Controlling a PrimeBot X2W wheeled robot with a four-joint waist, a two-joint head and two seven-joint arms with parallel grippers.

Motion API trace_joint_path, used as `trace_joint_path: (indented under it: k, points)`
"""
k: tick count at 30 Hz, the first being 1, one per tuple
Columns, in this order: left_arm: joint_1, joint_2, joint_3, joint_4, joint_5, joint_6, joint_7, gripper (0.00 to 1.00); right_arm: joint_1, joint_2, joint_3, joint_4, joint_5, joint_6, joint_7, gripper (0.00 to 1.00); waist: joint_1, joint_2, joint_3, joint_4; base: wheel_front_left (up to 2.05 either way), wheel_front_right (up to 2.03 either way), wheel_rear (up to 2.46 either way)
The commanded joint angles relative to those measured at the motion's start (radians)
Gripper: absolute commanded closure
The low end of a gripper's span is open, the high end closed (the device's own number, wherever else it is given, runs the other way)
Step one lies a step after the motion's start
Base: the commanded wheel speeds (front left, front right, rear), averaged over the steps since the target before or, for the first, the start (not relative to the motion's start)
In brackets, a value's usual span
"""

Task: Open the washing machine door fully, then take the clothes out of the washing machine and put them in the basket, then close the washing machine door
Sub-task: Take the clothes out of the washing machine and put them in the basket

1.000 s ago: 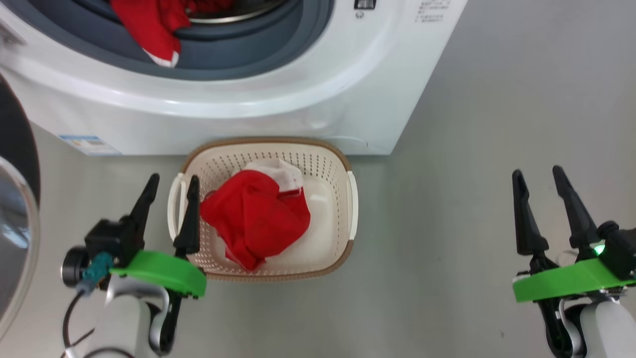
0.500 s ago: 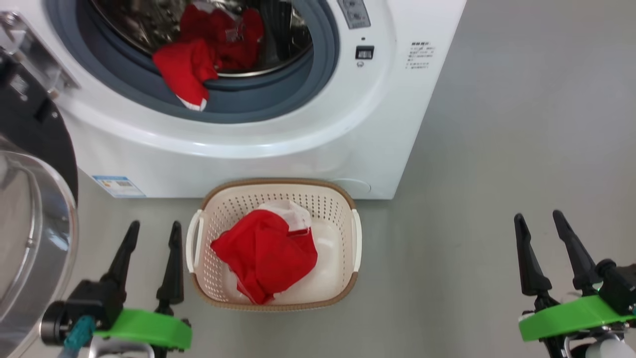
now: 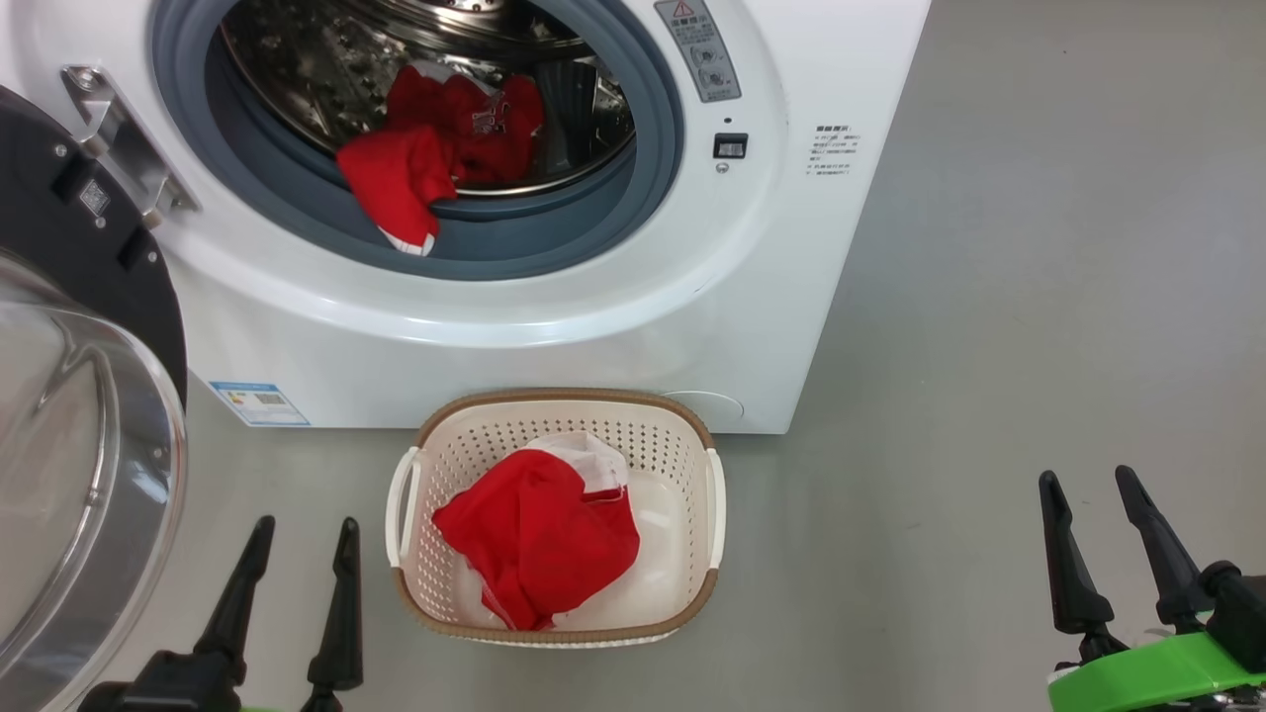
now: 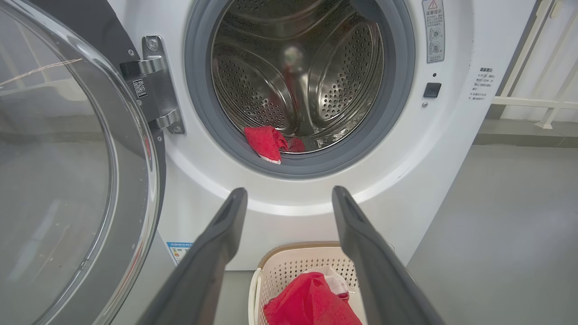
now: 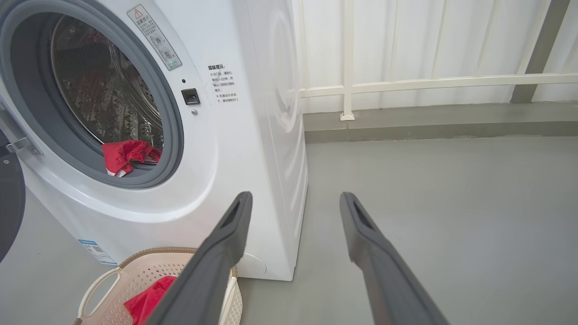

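Observation:
The white washing machine (image 3: 554, 336) (image 4: 451, 149) (image 5: 253, 149) stands ahead with its round door (image 3: 69, 425) (image 4: 67, 171) swung wide to the left. Red clothes (image 3: 425, 163) (image 4: 268, 142) (image 5: 128, 155) lie in the steel drum, one piece draped over the grey rubber ring. The cream basket (image 3: 707, 499) (image 4: 284, 271) (image 5: 113, 280) sits on the floor before the machine, holding a red garment (image 3: 539, 534) (image 4: 311, 302) on a white one. My left gripper (image 3: 304, 529) (image 4: 289, 194) is open and empty, left of the basket. My right gripper (image 3: 1088, 480) (image 5: 295, 196) is open and empty, far right over bare floor.
Grey floor (image 3: 1039, 297) stretches right of the machine. A white railing and wall (image 5: 429, 81) run behind it. The open door's glass bowl bulges close to my left gripper.
The head view has tilted up, bringing the drum and its clothes into sight. My left gripper has drawn back from over the basket's left rim to the floor beside it.

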Motion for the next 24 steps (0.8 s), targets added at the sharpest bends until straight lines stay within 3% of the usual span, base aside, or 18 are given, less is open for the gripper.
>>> trace_joint_path:
  k: [1,24]
  points:
    - [0.004,0.012,0.03,-0.036,-0.006,0.006,-0.008,0.0,0.005,-0.016,0.017,-0.027,0.012,0.007,-0.006,0.0,0.0,0.0,-0.002,0.0,0.0,0.0,0.0]
    - [-0.01,0.012,-0.008,-0.035,-0.022,0.027,-0.008,0.0,-0.009,-0.01,0.017,-0.032,0.01,0.007,-0.006,0.0,0.0,0.0,0.023,-0.011,0.0,0.0,0.0]
